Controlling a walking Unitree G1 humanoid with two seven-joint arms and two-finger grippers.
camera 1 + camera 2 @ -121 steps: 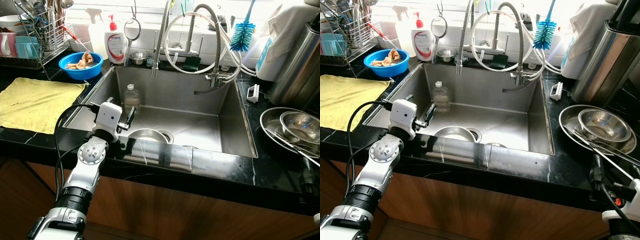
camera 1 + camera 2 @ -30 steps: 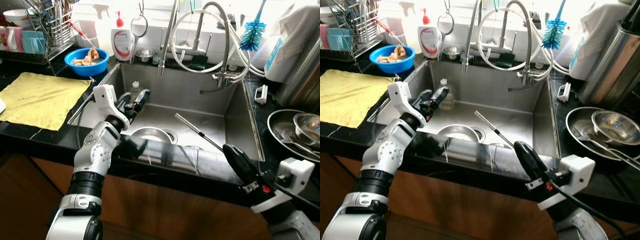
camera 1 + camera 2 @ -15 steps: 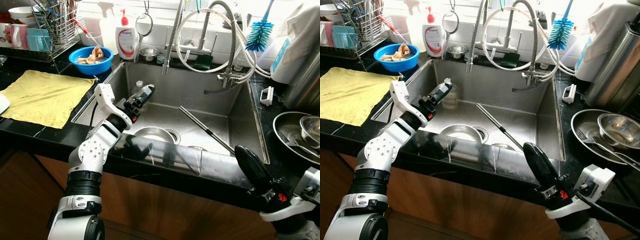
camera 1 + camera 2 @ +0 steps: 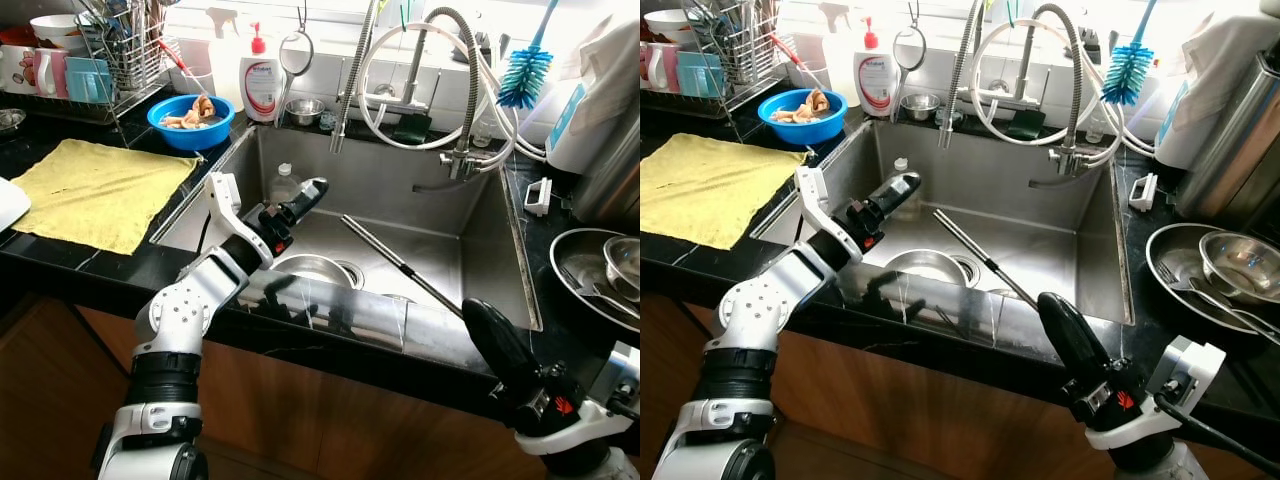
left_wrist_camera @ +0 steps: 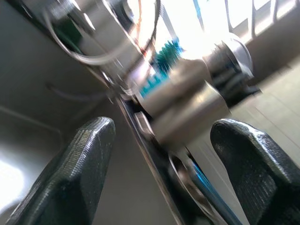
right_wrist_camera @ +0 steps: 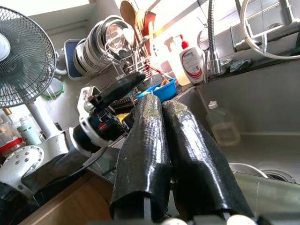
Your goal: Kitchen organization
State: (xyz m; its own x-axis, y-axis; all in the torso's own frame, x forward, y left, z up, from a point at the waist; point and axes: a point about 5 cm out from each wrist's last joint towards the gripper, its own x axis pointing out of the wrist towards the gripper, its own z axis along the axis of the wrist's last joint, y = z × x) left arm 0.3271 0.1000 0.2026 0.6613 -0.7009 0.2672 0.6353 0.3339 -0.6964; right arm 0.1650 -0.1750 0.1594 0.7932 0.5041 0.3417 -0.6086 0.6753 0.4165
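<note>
Sink: steel basin in a black counter; a steel bowl sits beside the drain, a long metal rod is held slantwise above the basin.
Left gripper: raised over the basin's left side, near a clear bottle; the left wrist view shows its fingers spread apart, holding nothing.
Right gripper: at the counter's front edge; the right wrist view shows its fingers pressed together; it holds the rod.
Head views: yellow cloth, blue bowl.

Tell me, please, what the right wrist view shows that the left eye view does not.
Right wrist view: a standing fan and stacked plates. Left eye view: the blue bottle brush and a metal rod held over the sink. Shared: the soap bottle, blue bowl, plastic bottle and left gripper.
</note>
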